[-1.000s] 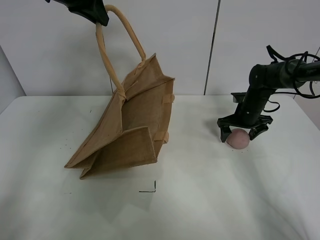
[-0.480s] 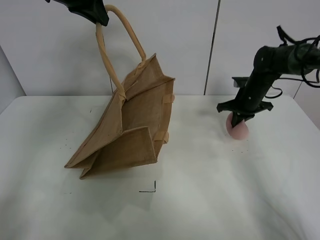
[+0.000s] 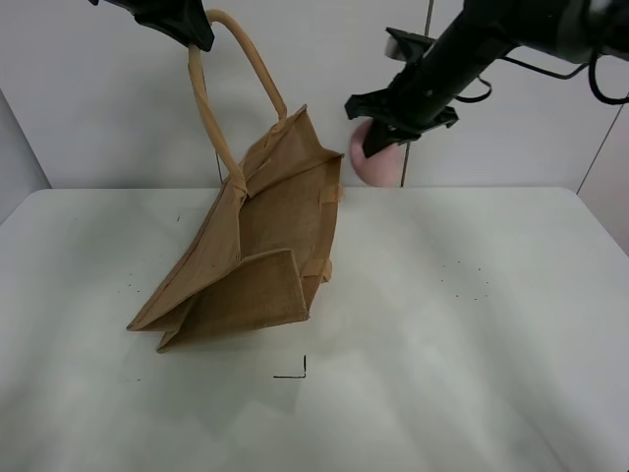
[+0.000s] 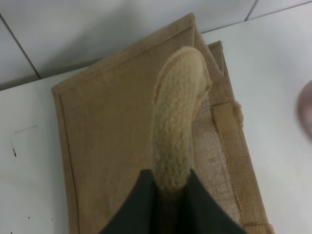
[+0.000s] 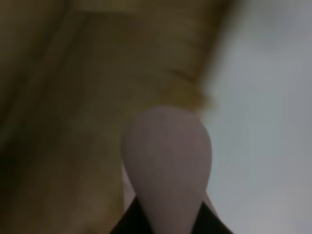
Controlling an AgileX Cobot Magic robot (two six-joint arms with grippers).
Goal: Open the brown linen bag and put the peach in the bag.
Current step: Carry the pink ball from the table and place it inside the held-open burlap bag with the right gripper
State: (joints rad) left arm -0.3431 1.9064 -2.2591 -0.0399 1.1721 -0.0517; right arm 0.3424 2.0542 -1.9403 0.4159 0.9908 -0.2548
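Since the earlier frame, the right hand (image 3: 381, 146) and the peach (image 3: 377, 163) are raised off the right side of the worktop (image 3: 462, 374) and carried left, up to the level of the bag's top edge. The bag and the left hand are unchanged.

Worktop: white, matte.

The brown linen bag (image 3: 263, 241) is hung tilted from one loop handle (image 3: 257, 71). Its lower end is resting on the worktop, left of centre. Its mouth is turned up and to the right and is held partly open. In the left wrist view the coarse weave of the bag (image 4: 107, 131) is seen below the handle (image 4: 178, 107).

The left hand (image 3: 189, 27) is at the top of the frame and is closed narrowly on the handle. The same grip (image 4: 171, 204) is confirmed in the left wrist view.

The right hand is clamped on the peach, which is held in the air just right of the bag's upper corner, not touching it. The right wrist view is blurred. The peach (image 5: 166, 161) is seen between the fingertips (image 5: 132, 220), with tan fabric beyond it.

A small black corner mark (image 3: 298, 373) is noted on the worktop.
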